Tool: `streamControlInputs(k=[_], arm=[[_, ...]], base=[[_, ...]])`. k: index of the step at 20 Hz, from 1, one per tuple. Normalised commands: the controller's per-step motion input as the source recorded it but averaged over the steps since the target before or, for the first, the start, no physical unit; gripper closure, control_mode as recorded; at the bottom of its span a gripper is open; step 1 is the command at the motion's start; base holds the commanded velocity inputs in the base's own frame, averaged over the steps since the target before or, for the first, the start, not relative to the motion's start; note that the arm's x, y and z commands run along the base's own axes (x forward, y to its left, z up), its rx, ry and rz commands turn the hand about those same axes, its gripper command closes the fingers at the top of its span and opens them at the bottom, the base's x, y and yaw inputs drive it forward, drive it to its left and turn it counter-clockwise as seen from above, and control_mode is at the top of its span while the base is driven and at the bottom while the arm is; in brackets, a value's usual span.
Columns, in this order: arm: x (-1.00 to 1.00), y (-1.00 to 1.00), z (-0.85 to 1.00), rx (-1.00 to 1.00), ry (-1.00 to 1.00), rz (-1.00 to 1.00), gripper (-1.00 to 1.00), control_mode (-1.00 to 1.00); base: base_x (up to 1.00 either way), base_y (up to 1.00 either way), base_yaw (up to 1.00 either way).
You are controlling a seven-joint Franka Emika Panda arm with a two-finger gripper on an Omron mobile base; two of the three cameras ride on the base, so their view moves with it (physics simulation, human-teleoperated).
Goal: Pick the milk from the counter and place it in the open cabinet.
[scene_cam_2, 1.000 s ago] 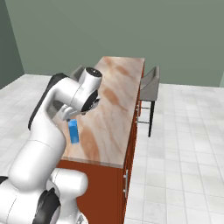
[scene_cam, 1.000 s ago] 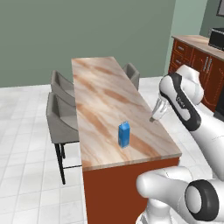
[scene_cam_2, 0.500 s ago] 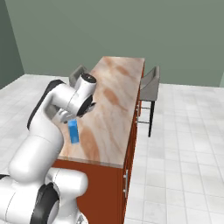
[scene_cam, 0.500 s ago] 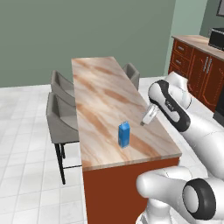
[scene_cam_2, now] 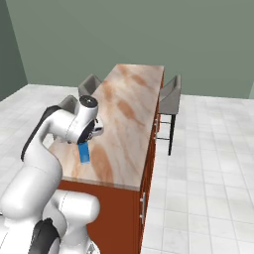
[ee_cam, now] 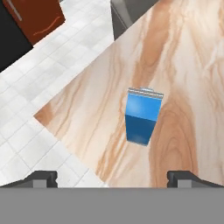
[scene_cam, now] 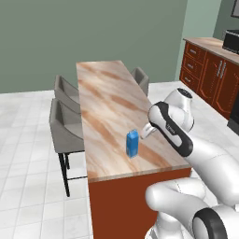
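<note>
At the near end of the counter point(scene_cam: 107, 116), closest to the robot's base, the milk point(scene_cam: 132, 143) stands upright on the marbled stone, a little in from the front edge and toward the arm's side of the slab. The gripper point(ee_cam: 112, 178) hangs above it with its jaws spread wide and nothing between them; in the hand view the two dark fingertips point(ee_cam: 41, 178) sit far apart at the bottom, and the blue carton point(ee_cam: 143, 116) lies ahead of them in the middle, apart from both. From the left base view the arm's white wrist and dark joint reach in beside the carton from the right, close to it, though whether anything touches cannot be told there. From the right base view the carton point(scene_cam_2: 84, 152) shows just below the hand, partly covered by it, on the tan stone point(scene_cam_2: 129, 114) above the red-brown base. Beyond the carton the slab runs away long and narrow. Two grey stools point(scene_cam: 65, 126) stand along one long side, and a third grey stool point(scene_cam: 141, 79) sits at the other side near the far end. Farther off, red-brown lower cabinets point(scene_cam: 205, 74) with silver handles line the wall, with a dark appliance point(scene_cam: 231, 41) on their top, and white floor tiles point(scene_cam_2: 208, 149) spread around the island up to the green wall point(scene_cam: 93, 32).
</note>
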Motion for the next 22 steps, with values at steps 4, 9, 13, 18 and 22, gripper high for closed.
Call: streamControlInputs(k=[4, 9, 13, 18, 22], arm=[[0.11, 0.12, -0.25, 0.05, -0.02, -0.19, -1.0, -1.0], [0.11, 0.0, -0.18, 0.03, -0.01, -0.11, -1.0, -1.0], [0.18, 0.01, -0.15, 0.0, 0.0, -0.03, -1.0, -1.0], [0.12, 0.02, -0.07, 0.0, -0.01, -0.01, -1.0, -1.0], [0.14, 0.0, -0.04, 0.0, 0.0, -0.01, -1.0, -1.0]], base=[[0.0, 0.0, 0.0], [0.0, 0.0, 0.0], [0.0, 0.0, 0.0], [0.0, 0.0, 0.0], [0.0, 0.0, 0.0]])
